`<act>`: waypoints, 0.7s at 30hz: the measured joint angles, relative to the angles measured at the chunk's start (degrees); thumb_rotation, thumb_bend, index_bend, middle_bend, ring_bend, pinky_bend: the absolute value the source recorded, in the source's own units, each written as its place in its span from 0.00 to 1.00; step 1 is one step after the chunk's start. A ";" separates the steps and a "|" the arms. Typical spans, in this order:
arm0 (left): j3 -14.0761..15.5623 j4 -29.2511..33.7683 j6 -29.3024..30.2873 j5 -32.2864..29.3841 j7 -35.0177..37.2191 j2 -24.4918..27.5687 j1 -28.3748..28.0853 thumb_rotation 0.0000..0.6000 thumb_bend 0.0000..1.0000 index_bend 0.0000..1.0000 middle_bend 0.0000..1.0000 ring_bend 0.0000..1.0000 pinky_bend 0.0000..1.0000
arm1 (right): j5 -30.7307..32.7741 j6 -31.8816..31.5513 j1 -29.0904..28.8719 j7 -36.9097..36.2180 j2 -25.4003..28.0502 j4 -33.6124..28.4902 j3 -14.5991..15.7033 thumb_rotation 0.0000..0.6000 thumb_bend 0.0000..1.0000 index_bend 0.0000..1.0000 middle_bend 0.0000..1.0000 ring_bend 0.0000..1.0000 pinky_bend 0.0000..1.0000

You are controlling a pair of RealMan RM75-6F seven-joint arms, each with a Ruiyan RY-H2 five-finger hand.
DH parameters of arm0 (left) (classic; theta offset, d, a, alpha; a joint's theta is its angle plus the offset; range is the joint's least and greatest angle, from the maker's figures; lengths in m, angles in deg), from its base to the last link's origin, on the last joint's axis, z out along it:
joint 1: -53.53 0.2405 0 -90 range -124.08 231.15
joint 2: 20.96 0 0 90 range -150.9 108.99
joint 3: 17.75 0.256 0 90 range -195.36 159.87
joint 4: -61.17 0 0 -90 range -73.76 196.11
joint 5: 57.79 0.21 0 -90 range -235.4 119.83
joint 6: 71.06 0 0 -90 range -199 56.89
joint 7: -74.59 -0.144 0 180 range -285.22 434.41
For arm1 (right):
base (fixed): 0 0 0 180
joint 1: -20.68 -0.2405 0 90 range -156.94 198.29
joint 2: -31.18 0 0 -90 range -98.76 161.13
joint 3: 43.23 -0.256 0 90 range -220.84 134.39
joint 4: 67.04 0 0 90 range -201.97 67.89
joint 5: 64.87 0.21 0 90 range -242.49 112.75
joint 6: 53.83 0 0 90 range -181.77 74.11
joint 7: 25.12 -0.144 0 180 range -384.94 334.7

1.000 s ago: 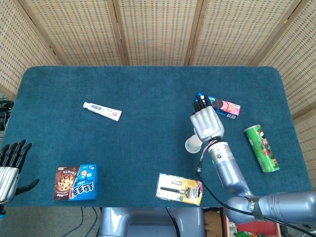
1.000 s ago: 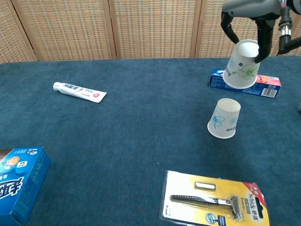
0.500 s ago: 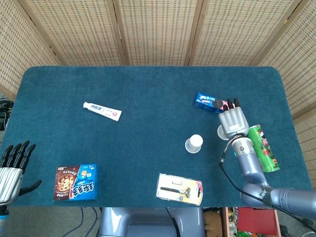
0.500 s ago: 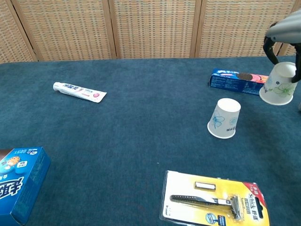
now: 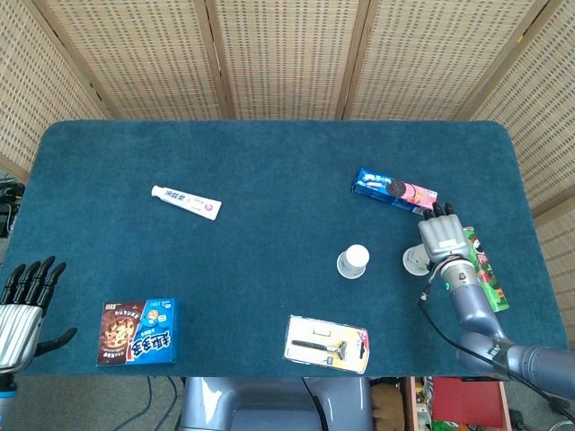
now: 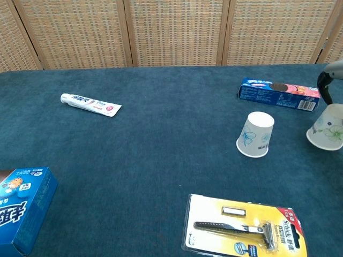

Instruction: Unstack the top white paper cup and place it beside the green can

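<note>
My right hand (image 5: pixel 442 236) holds a white paper cup (image 5: pixel 413 263) upside down, low over the table and just left of the green can (image 5: pixel 490 285), which lies on its side. In the chest view this cup (image 6: pixel 327 134) shows at the right edge with a dark finger (image 6: pixel 323 90) curling over its top; most of the hand is out of that frame. A second white paper cup (image 5: pixel 353 261) (image 6: pixel 255 134) stands upside down on the blue table to the left. My left hand (image 5: pixel 22 305) hangs open off the table's front left corner.
A blue and pink cookie box (image 5: pixel 393 191) (image 6: pixel 278 93) lies behind the cups. A razor pack (image 5: pixel 328 343) (image 6: pixel 244 227) lies near the front edge. A toothpaste tube (image 5: pixel 186 202) (image 6: pixel 90 104) lies at mid left, and a blue biscuit box (image 5: pixel 137 331) at front left.
My right hand has carried the cup from above the standing cup rightward and down, past the cookie box, to a spot beside the green can. The left hand has barely moved.
</note>
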 measured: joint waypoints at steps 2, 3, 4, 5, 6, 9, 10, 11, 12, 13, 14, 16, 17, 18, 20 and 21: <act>-0.05 0.02 -0.03 -0.15 -0.34 -0.10 0.01 1.00 0.00 0.00 0.00 0.00 0.00 | -0.07 0.64 0.43 -0.68 -0.42 0.87 0.16 1.00 0.44 0.49 0.14 0.00 0.08; -0.10 0.04 -0.02 -0.24 -0.54 -0.17 0.03 1.00 0.00 0.00 0.00 0.00 0.00 | -0.12 1.07 0.70 -1.06 -0.67 1.38 0.30 1.00 0.44 0.48 0.12 0.00 0.08; -0.17 0.06 0.05 -0.31 -0.64 -0.25 0.05 1.00 0.00 0.00 0.00 0.00 0.00 | -0.09 1.29 0.85 -1.17 -0.83 1.72 0.38 1.00 0.44 0.46 0.10 0.00 0.08; -0.23 0.03 0.15 -0.39 -0.64 -0.30 0.10 1.00 0.00 0.00 0.00 0.00 0.00 | 0.03 1.48 0.95 -1.22 -0.96 1.97 0.44 1.00 0.44 0.44 0.09 0.00 0.08; -0.26 0.01 0.18 -0.43 -0.62 -0.32 0.12 1.00 0.00 0.00 0.00 0.00 0.00 | 0.35 1.58 0.99 -1.10 -1.02 2.06 0.53 1.00 0.44 0.40 0.05 0.00 0.08; -0.36 -0.03 0.34 -0.55 -0.51 -0.33 0.19 1.00 0.00 0.00 0.00 0.00 0.00 | 1.32 1.31 0.90 -0.17 -1.01 1.91 0.72 1.00 0.42 0.28 0.00 0.00 0.04; -0.39 -0.06 0.40 -0.56 -0.47 -0.34 0.21 1.00 0.00 0.00 0.00 0.00 0.00 | 1.58 1.06 0.85 0.19 -0.98 1.79 0.76 1.00 0.40 0.25 0.00 0.00 0.03; -0.43 -0.09 0.46 -0.58 -0.40 -0.35 0.23 1.00 0.00 0.00 0.00 0.00 0.00 | 1.75 0.72 0.82 0.48 -0.92 1.63 0.78 1.00 0.39 0.22 0.00 0.00 0.02; -0.44 -0.14 0.51 -0.58 -0.33 -0.36 0.25 1.00 0.00 0.00 0.00 0.00 0.00 | 1.90 0.16 0.79 0.73 -0.78 1.31 0.77 1.00 0.36 0.17 0.00 0.00 0.01; -0.45 -0.17 0.55 -0.57 -0.29 -0.36 0.27 1.00 0.00 0.00 0.00 0.00 0.00 | 1.99 -0.30 0.79 0.87 -0.61 0.97 0.72 1.00 0.33 0.14 0.00 0.00 0.00; -0.46 -0.18 0.60 -0.57 -0.22 -0.36 0.28 1.00 0.00 0.00 0.00 0.00 0.00 | 2.07 -0.78 0.80 0.97 -0.36 0.54 0.64 1.00 0.31 0.12 0.00 0.00 0.00; -0.54 -0.24 0.77 -0.61 -0.06 -0.32 0.35 1.00 0.00 0.00 0.00 0.00 0.00 | 2.09 -2.07 0.88 1.15 0.51 -0.72 0.39 1.00 0.29 0.10 0.00 0.00 0.00; -0.57 -0.27 0.82 -0.67 0.04 -0.31 0.38 1.00 0.00 0.00 0.00 0.00 0.00 | 1.95 -2.79 0.95 1.17 0.95 -1.31 0.27 1.00 0.29 0.09 0.00 0.00 0.00; -0.60 -0.29 0.84 -0.73 0.12 -0.29 0.40 1.00 0.00 0.00 0.00 0.00 0.00 | 1.46 -3.91 1.15 1.10 1.59 -2.20 0.09 1.00 0.29 0.09 0.00 0.00 0.00; -0.67 -0.38 0.88 -0.98 0.19 -0.28 0.47 1.00 0.00 0.00 0.00 0.00 0.00 | -0.09 -5.79 1.73 0.46 2.58 -3.76 -0.18 1.00 0.29 0.09 0.00 0.00 0.00; -0.73 -0.42 0.88 -1.14 0.18 -0.30 0.50 1.00 0.00 0.00 0.00 0.00 0.00 | -1.69 -6.92 2.39 -0.50 3.25 -5.03 -0.33 1.00 0.29 0.09 0.00 0.00 0.00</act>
